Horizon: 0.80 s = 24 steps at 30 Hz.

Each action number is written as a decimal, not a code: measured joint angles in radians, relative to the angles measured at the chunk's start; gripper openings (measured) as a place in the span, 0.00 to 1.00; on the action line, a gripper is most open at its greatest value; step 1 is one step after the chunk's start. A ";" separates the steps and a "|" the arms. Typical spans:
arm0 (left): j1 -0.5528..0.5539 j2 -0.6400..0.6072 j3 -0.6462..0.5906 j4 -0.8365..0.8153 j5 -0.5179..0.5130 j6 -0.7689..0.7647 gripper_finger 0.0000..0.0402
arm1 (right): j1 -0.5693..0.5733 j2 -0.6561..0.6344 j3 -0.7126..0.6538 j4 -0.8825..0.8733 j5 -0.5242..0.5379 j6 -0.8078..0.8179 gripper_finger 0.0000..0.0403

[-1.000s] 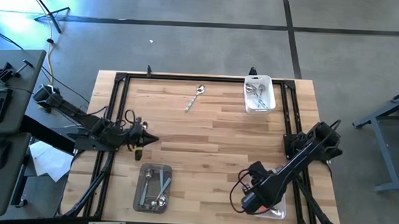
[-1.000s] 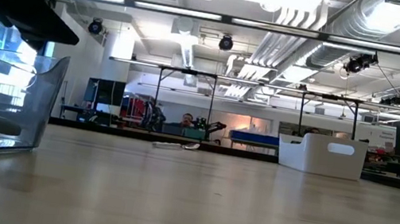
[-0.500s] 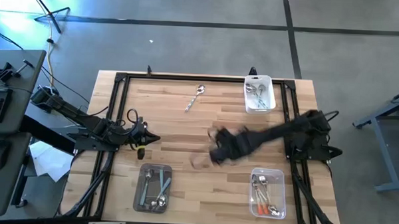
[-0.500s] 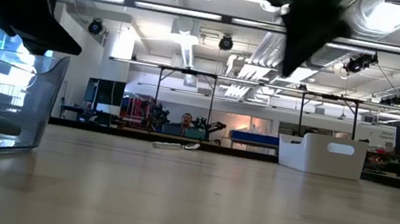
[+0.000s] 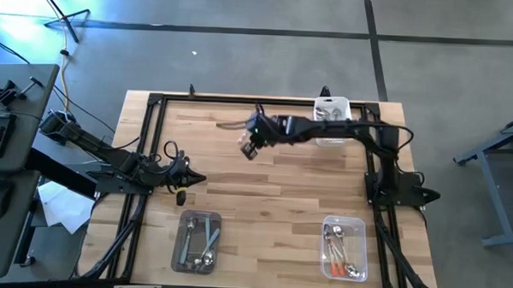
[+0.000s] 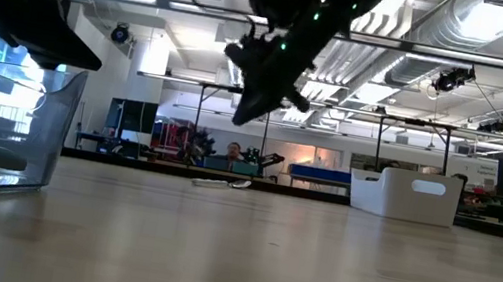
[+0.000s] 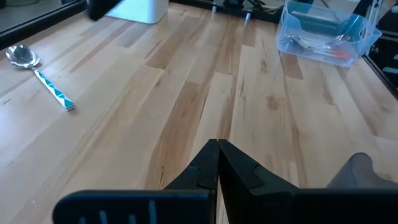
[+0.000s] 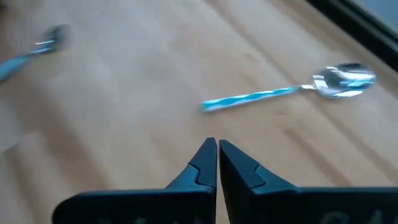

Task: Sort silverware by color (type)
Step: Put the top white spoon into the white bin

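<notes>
One spoon with a light blue patterned handle (image 8: pixel 255 97) and a shiny bowl (image 8: pixel 345 79) lies flat on the wooden table near its far edge. It also shows in the left wrist view as the spoon (image 7: pixel 38 71) and in the low view as the spoon (image 6: pixel 220 184). My right gripper (image 8: pixel 217 149) is shut and hangs in the air just short of the handle's free end; the low view shows the right gripper (image 6: pixel 248 110) well above the tabletop. In the high view the right arm covers most of the spoon. My left gripper (image 5: pixel 195 179) waits shut at the table's left side, empty.
A white tub (image 5: pixel 334 123) with silver spoons stands at the far right. A clear tub (image 5: pixel 197 242) with spoons sits near the front left. Another clear tub (image 5: pixel 343 250), with orange-handled spoons, sits near the front right. Bare wood (image 5: pixel 272 187) lies between them.
My right gripper has swung quickly from over the near right tub across the middle of the table to the far edge. It now hovers by the blue-handled spoon and has turned on the way. The spoon has not moved.
</notes>
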 joint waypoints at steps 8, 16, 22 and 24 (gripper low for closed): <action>0.000 0.000 0.000 0.000 0.001 0.022 0.00 | -0.108 0.156 0.214 -0.118 -0.037 -0.039 0.00; 0.000 0.000 0.000 -0.001 0.000 0.046 0.00 | -0.129 0.452 0.695 -0.441 -0.044 -0.067 0.00; 0.000 0.000 0.000 -0.002 0.008 0.048 0.00 | -0.140 0.527 0.717 -0.432 -0.101 -0.056 0.00; 0.000 0.000 0.000 -0.002 0.008 0.048 0.00 | -0.151 0.527 0.703 -0.428 -0.102 -0.031 0.00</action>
